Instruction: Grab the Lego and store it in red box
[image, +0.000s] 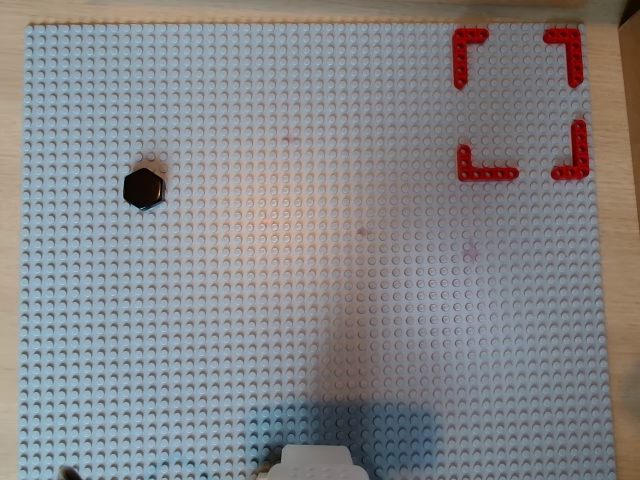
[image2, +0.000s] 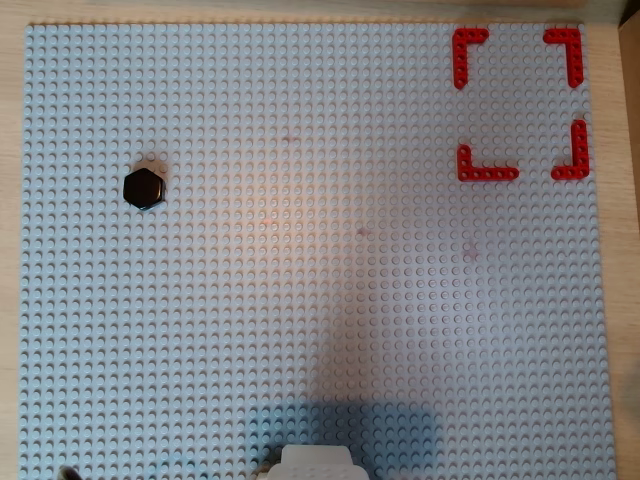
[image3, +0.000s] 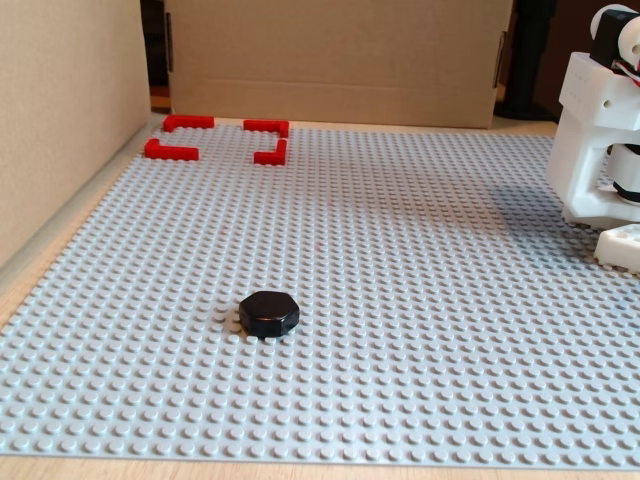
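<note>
Nearest to the fixed camera: grey studded baseplate (image3: 420, 330), covering almost all of the wooden bench (image3: 60, 265) and by far the largest thing present. Behind it, cardboard walls (image3: 340, 55) at the back and at the left of the fixed view.

Next in size: white base of the arm (image3: 600, 140), standing at the right edge of the fixed view, seen only as a white block at the bottom edge in both overhead views (image: 318, 464). Hand not visible anywhere, so impossible to tell whether wide, narrow or holding something (probably empty, judging from the piece lying free).

Then the red box (image: 517, 100): four thin L-shaped corner pieces with gaps between, top right in both overhead views, far left corner in the fixed view. Nothing inside the outline.

Smallest: the Lego (image: 143, 187), black, glossy, hexagonal, lying flat on the baseplate at the left in both overhead views, well apart from the box and from the arm.

Judged progress: nothing done yet. Left to do: reach, grasp, carry across, release inside the outline.
</note>
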